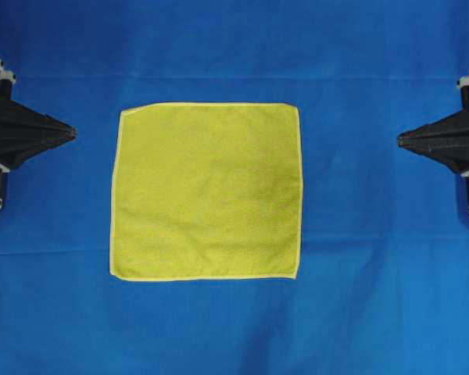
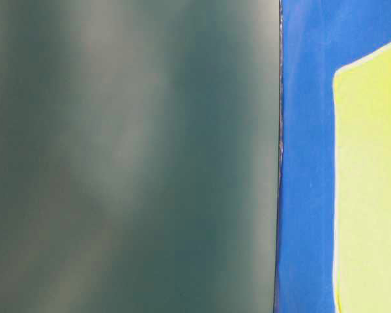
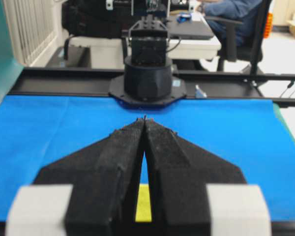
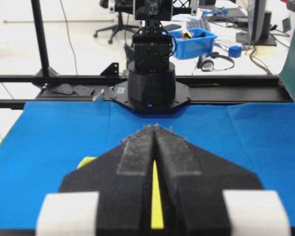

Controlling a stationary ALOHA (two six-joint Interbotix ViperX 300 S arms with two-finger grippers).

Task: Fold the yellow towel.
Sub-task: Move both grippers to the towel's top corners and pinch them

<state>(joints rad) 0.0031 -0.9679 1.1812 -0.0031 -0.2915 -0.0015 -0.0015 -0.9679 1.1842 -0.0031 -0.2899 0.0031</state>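
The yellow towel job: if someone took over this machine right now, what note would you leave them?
Left gripper: jaws shut, holding nothing, parked left of the towel, clear of it.
Right gripper: jaws shut, holding nothing, parked on the right, clear of it.
Yellow towel: lying flat and fully spread in the middle of the blue table cover, hem visible on all four sides.
Done: nothing, no fold made.
Left: the whole fold.

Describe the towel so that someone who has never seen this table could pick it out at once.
Start with the blue table cover seen from overhead. Near its middle, between the two black grippers at the left and right edges, a square cloth lies flat and unfolded. That towel is the only yellow thing there, yellow-green with a thin paler hem.
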